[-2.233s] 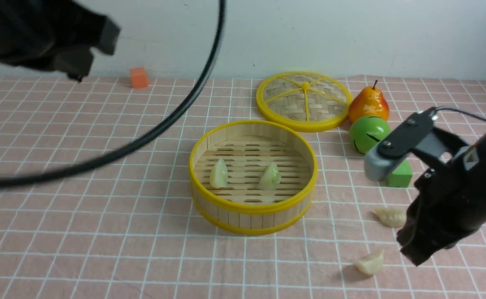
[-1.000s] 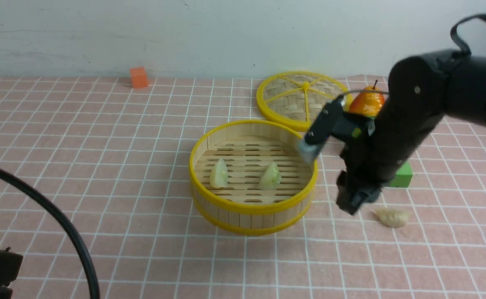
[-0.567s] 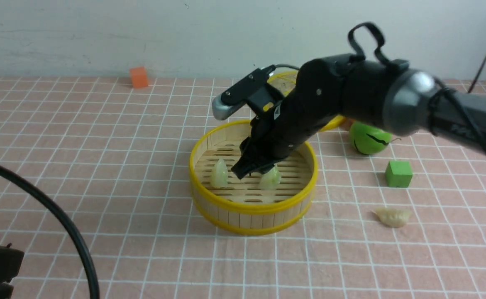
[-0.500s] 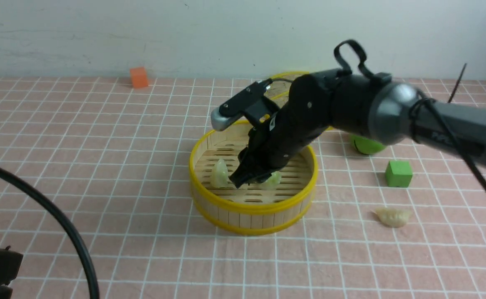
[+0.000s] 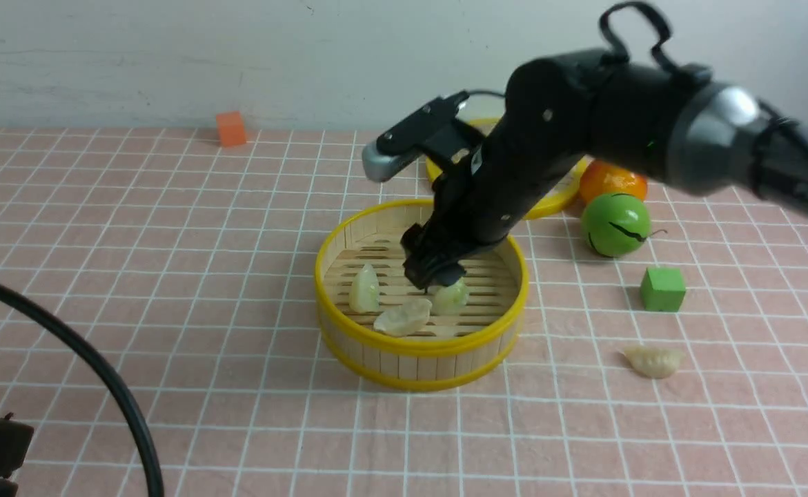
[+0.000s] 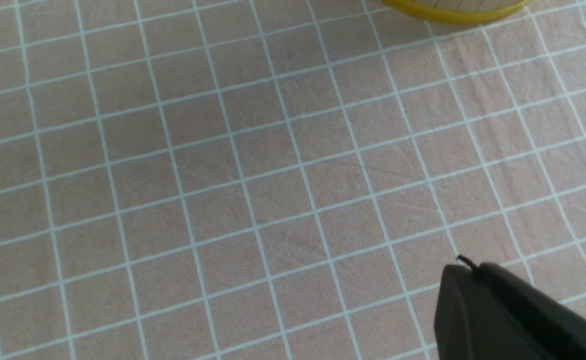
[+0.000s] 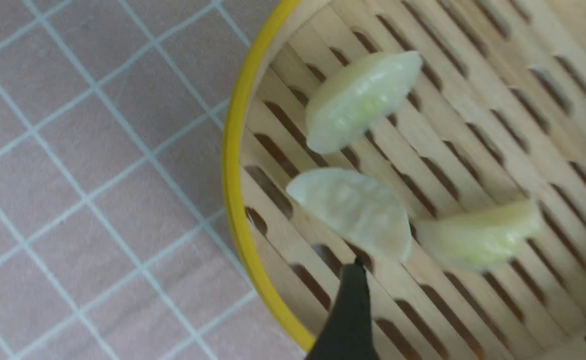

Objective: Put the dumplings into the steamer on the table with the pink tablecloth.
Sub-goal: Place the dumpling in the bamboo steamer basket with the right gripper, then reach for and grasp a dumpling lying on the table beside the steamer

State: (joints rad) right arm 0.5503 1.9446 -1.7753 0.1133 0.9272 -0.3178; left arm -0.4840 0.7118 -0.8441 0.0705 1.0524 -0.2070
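The steamer (image 5: pixel 420 345) stands mid-table on the pink tablecloth (image 5: pixel 169 276). Three dumplings lie inside it: one at the left (image 5: pixel 364 288), a cream one at the front (image 5: pixel 403 317) and a greenish one (image 5: pixel 452 296). The right wrist view shows the same three dumplings (image 7: pixel 360 100) (image 7: pixel 354 210) (image 7: pixel 478 235) on the slat floor. A fourth dumpling (image 5: pixel 653 360) lies on the cloth to the steamer's right. My right gripper (image 5: pixel 435 278) (image 7: pixel 478 305) hangs open and empty just above the steamer floor. My left gripper (image 6: pixel 465 272) is shut, well above bare cloth at the near left.
The woven steamer lid (image 5: pixel 555 197) lies behind the steamer, mostly hidden by my right arm. A pear (image 5: pixel 614 181), a green ball (image 5: pixel 615 223) and a green cube (image 5: pixel 662 288) sit at the right. An orange cube (image 5: pixel 230 128) is far back left. A black cable (image 5: pixel 100 373) curves at the near left.
My right gripper carried a dumpling from the near right into the steamer and opened; that dumpling now lies at the steamer's front. The gripper has risen slightly. The left arm withdrew to the near left.
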